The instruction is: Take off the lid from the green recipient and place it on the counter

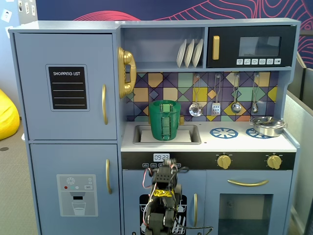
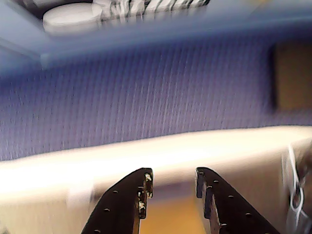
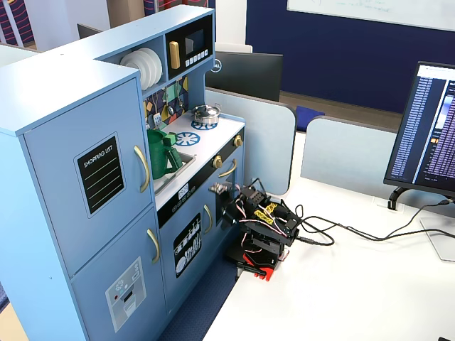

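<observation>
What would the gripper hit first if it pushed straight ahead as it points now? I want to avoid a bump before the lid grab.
Probably the toy kitchen's blue front: it shows along the top of the blurred wrist view ahead of the open gripper. Depth is unclear.

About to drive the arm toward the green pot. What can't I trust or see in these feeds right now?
- The lid: only its edge shows in a fixed view; the knob is too small to make out.
- The green recipient: the fridge cabinet cuts off its left side in a fixed view.
- The gripper: the wrist view is motion-blurred; neither pot nor counter is recognisable there.
</observation>
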`<control>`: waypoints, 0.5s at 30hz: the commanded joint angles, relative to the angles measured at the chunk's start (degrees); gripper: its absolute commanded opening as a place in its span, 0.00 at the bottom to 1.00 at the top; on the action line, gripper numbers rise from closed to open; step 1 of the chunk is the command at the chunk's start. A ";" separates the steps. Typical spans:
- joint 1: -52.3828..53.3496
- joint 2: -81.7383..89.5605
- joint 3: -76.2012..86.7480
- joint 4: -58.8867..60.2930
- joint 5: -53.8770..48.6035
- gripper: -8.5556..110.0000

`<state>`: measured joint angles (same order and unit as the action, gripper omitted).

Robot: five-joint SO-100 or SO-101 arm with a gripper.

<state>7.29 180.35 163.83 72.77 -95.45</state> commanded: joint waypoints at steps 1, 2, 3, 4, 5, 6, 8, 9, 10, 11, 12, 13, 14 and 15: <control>-0.53 -7.29 -20.30 -14.85 -3.52 0.07; -1.05 -10.11 -24.61 -19.34 -5.19 0.07; -1.67 -12.83 -28.65 -23.73 -6.15 0.07; -2.11 -15.38 -32.26 -27.86 -4.75 0.11; -2.29 -17.84 -35.42 -31.73 -2.64 0.19; -2.55 -20.04 -38.58 -34.63 -2.02 0.25; -3.08 -23.82 -43.86 -39.11 -0.79 0.34; -3.08 -25.66 -45.97 -41.13 -0.88 0.38; -2.99 -27.33 -47.81 -42.89 -0.88 0.41; -2.64 -28.83 -49.48 -43.68 -1.23 0.42; -2.11 -30.32 -50.98 -44.03 -1.76 0.43; -1.85 -31.64 -52.03 -45.09 -1.85 0.44; -1.67 -32.70 -53.00 -46.05 -1.76 0.45; -1.67 -33.66 -53.88 -46.41 -1.76 0.46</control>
<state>4.75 150.47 117.25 30.32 -97.38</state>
